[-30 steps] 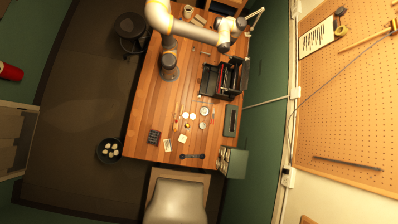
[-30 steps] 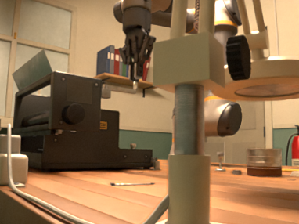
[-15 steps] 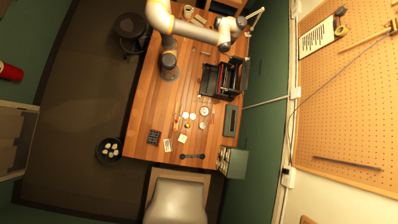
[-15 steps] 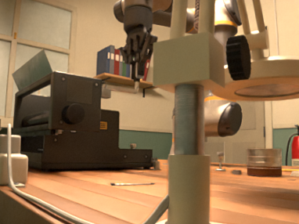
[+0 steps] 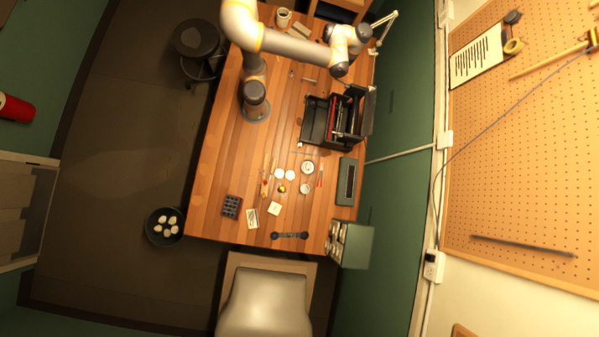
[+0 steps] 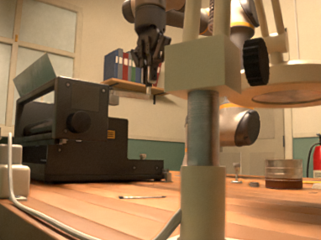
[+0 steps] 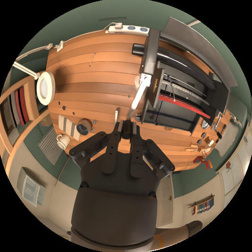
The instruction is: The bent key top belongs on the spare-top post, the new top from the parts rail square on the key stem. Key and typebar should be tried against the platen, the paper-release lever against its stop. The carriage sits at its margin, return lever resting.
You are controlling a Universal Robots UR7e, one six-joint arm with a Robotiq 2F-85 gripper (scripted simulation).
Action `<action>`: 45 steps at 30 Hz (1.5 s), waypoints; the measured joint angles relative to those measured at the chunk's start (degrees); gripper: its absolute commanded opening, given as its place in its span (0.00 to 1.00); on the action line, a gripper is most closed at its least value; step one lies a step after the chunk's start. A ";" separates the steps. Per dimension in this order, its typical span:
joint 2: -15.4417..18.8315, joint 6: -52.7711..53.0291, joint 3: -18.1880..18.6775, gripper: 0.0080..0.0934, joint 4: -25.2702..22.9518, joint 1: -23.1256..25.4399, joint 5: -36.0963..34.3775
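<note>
The black typewriter (image 5: 337, 119) sits toward the back right of the wooden bench, its lid raised and its red ribbon bar and typebars exposed. Its silver return lever (image 7: 136, 99) sticks out from the carriage end toward the arm's side, and my gripper (image 7: 126, 127), high above the bench beside the machine, holds nothing. From the second side camera my gripper (image 6: 149, 82) hangs well above the typewriter (image 6: 71, 130). A small post (image 5: 290, 74) and a short rail (image 5: 309, 79) stand on the bench behind the machine; any key tops there are too small to tell.
A mug (image 5: 283, 17) and a folded cloth (image 5: 300, 29) sit at the back edge of the bench. A magnifier lamp (image 6: 201, 126) stands at the back right corner, its cable trailing over the wood. Small tools, dishes and a green tray (image 5: 347, 181) lie on the bench's front half.
</note>
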 measured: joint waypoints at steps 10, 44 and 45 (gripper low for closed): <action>0.62 0.77 -0.55 0.00 -0.07 0.77 -0.02; 1.84 2.03 -1.66 0.00 -0.18 2.01 -0.04; 1.84 2.03 -1.66 0.00 -0.18 2.02 -0.04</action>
